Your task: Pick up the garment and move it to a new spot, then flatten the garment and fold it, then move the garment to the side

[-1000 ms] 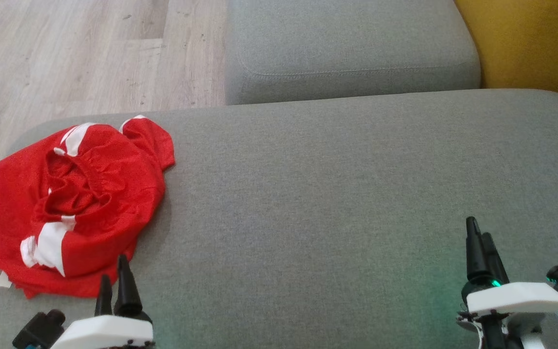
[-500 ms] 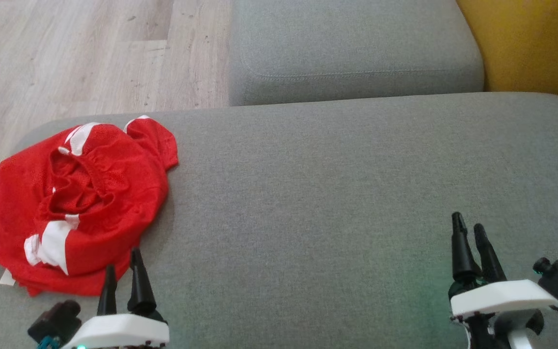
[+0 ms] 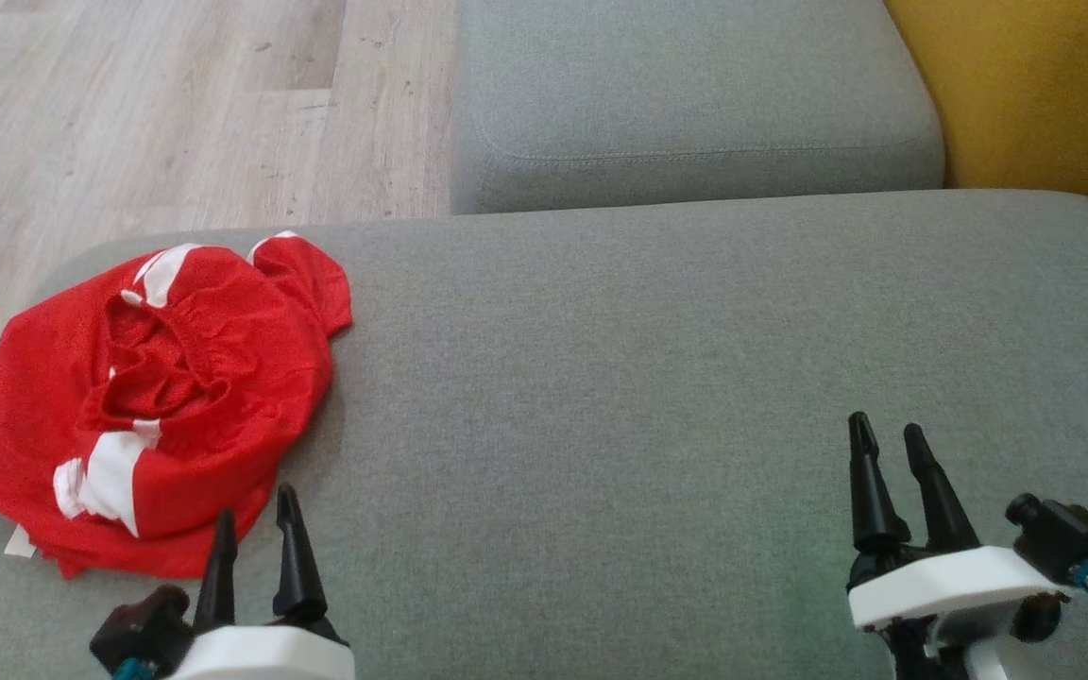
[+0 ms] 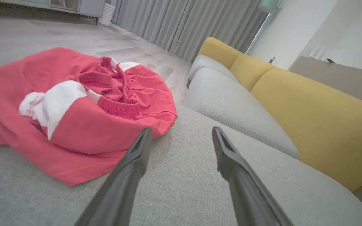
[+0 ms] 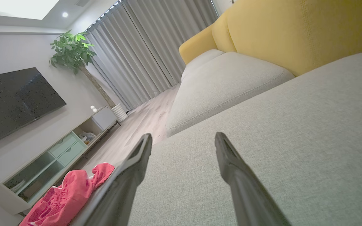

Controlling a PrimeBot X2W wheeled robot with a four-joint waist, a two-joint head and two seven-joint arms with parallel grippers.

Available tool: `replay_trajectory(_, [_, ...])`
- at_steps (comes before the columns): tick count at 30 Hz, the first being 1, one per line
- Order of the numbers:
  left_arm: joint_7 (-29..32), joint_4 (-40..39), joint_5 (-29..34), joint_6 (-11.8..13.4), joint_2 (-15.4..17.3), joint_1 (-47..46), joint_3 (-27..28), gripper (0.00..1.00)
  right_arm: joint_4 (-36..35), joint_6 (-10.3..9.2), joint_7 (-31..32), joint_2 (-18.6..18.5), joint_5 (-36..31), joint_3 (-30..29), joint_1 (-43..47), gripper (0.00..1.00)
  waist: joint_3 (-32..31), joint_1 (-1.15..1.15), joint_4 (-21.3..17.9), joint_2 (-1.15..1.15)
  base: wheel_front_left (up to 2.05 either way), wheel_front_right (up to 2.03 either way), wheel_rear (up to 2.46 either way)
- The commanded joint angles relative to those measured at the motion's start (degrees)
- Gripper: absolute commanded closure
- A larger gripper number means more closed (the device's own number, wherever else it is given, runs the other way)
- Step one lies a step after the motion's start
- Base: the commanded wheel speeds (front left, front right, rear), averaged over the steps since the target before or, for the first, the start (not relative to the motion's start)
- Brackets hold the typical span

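The red-and-white garment [image 3: 157, 397], perhaps shorts, lies crumpled at the left end of the grey sofa seat [image 3: 601, 378]. The left gripper [image 3: 256, 505] sits just beside its near edge, jaws spread and empty; the right gripper [image 3: 885, 427] is well apart, jaws likewise spread.

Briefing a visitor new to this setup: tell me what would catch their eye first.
Crumpled red shorts with white stripes lie at the left end of the grey seat cushion, with the mustard-yellow backrest at far right. Both grippers hang open: the left gripper by the shorts' near edge, the right gripper over bare cushion.
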Motion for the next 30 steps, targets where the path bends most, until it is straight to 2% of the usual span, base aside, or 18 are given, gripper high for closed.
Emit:
replay_trajectory(1, [-0.83, -2.27, 1.91, 0.39, 0.44, -1.84, 0.67, 0.00, -2.43, -0.03, -0.82, -0.56, -1.79, 1.35, -1.48, 0.00, -0.06, 0.00, 0.01, 0.00, 0.00, 0.00, 0.00])
replay_trajectory(30, [-5.52, -3.36, 21.88, 3.89, 0.55, -1.08, -2.28, 0.00, -1.73, -0.04, -5.55, -0.69, -21.99, 4.18, -0.83, 0.00, -1.00, 0.00, 1.58, 0.00, 0.00, 0.00, 0.00])
